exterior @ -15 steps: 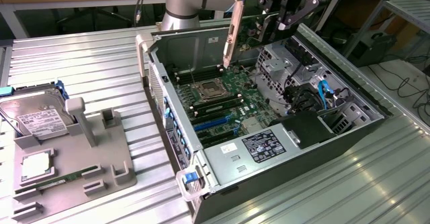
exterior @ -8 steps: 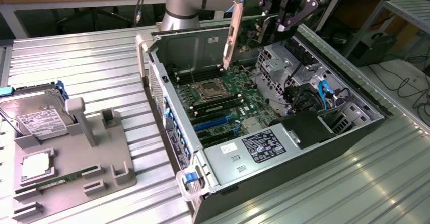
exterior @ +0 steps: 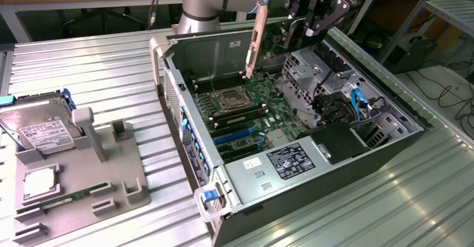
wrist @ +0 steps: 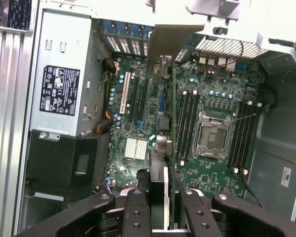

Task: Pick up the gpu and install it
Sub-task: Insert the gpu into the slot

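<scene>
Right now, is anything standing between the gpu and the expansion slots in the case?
Nothing visible does. The end effector holds the gpu upright above the open case, and the expansion slots below it look bare.

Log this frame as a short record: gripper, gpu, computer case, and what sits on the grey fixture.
gripper: gripper shut on the gpu
gpu: held on edge above the motherboard, pale bracket end away from the gripper, not seated in a slot
computer case: computer case lying on its side, open side up
fixture: grey fixture at the exterior view's left, holding a hard drive and a memory stick
</scene>
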`<state>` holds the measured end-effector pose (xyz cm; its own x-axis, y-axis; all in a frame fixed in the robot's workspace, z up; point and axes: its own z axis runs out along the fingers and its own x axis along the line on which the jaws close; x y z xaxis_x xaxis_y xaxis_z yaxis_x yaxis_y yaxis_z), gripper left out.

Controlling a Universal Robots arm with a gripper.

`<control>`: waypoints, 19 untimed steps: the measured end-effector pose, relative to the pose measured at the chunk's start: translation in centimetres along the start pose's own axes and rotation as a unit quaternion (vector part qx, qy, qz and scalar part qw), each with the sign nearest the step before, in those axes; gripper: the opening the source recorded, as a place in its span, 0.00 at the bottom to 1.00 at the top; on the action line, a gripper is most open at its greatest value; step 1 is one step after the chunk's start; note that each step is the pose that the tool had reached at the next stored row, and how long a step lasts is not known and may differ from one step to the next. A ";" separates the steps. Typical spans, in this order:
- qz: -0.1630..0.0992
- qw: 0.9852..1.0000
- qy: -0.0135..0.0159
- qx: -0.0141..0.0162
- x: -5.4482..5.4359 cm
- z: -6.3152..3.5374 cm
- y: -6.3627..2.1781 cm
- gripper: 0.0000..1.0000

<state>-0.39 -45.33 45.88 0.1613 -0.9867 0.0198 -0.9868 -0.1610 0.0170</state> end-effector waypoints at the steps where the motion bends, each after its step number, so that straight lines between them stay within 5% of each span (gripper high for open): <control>1: 0.000 1.000 0.000 0.000 0.0 0.03 0.00 0.27; 19: -0.002 1.000 0.000 0.000 0.0 0.59 -0.01 0.27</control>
<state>-0.38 -45.34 45.29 0.1647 -0.9861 0.0198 -0.9863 -0.1644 0.0170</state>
